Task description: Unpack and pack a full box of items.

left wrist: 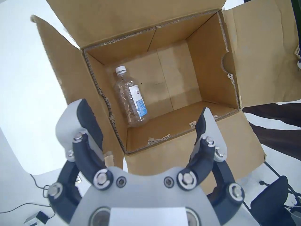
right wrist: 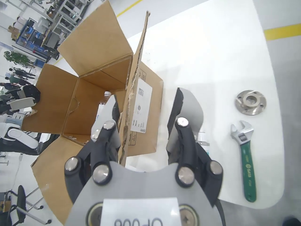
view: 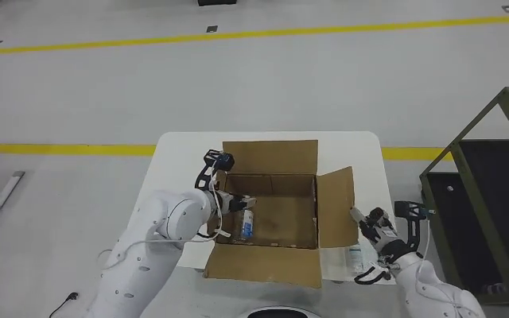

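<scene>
Both grippers gape wide: left gripper [left wrist: 143,108] hangs over the box's [left wrist: 207,66] near left corner, right gripper [right wrist: 147,96] straddles its right flap [right wrist: 137,71]. Deeper inside, a bottle [left wrist: 131,99] lies along the box's left wall. Probably the last item to unpack; next, left dips in and pinches it crosswise.

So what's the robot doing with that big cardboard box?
It's working on an open cardboard box on a white table. One clear plastic bottle lies on its side inside, against one wall. The left gripper hovers open above the box, holding nothing. The right gripper is open too, beside a side flap. A green-handled wrench and a round metal disc lie on the table next to the box.
</scene>
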